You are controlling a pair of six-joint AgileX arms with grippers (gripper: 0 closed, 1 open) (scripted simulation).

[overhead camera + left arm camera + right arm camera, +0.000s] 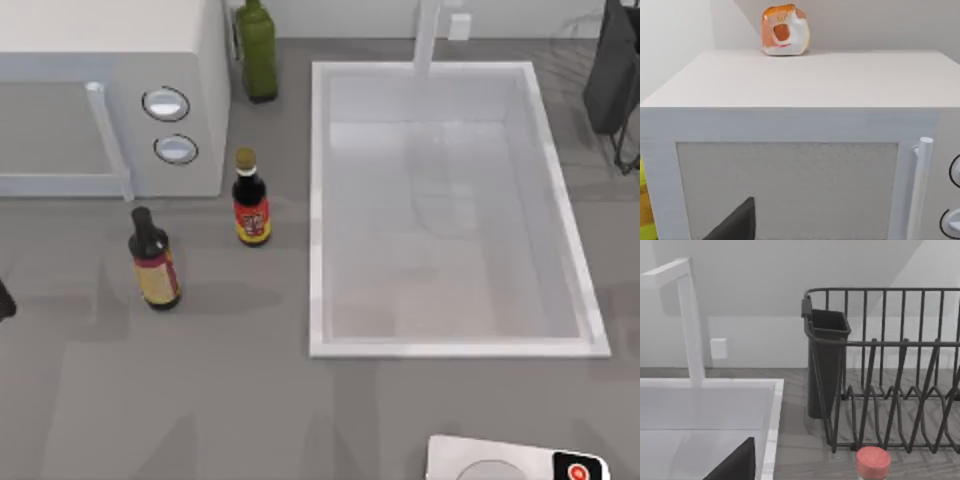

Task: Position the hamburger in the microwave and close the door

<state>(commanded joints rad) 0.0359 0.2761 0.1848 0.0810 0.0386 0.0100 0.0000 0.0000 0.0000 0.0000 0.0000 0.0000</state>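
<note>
Barely begun, by the look of things. Small round orange-brown hamburger (784, 30) with its pale whitish edge perched on the flat roof of the large white boxy microwave (800, 100), toward the back wall — seen from the left wrist view, nowhere near the cooking cavity. Grey translucent door (790, 187) in its white frame shut flush, long white bar handle (920, 190) upright at its 3 o'clock edge, untouched. From above, microwave (110, 90) at the tabletop's 10 o'clock corner, twin round silver dials (166, 103) facing forward.

Left claw (735, 222) low before the door window, only a dark finger edge visible — cannot tell whether wide or narrow, though nothing held. Right claw (737, 462) likewise a dark sliver, facing the white rectangular sink basin (450, 205) and the black wire dish rack (885, 370) at about 2 o'clock; spread impossible to tell.

Everything left to do, as a judgement: door opened by the handle, burger lifted down from the roof and set inside, door swung shut again.

Two dark sauce bottles (153, 260) in front of the microwave — likely in the way of the door's swing.
</note>
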